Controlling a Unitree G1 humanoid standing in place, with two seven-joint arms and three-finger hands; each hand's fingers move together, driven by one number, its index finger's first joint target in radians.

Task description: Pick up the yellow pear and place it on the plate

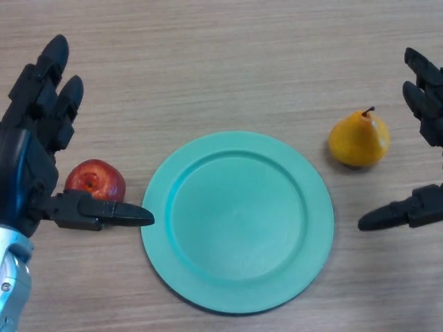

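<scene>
Head view: lying on the worktop (228,55), just right of the plate (237,221) and clear of its rim, pear (358,140); hovering released beside the pear, right hand (423,145), fingers straight; spreading released at left, left hand (34,138), thumb overlapping an apple (95,180).

The yellow pear (358,140) stands upright on the wooden surface (221,62), its short dark stem pointing up, just beside the plate's upper right edge but not touching it. The plate (237,221) is round, teal-green, lying flat and bare at the centre.
</scene>
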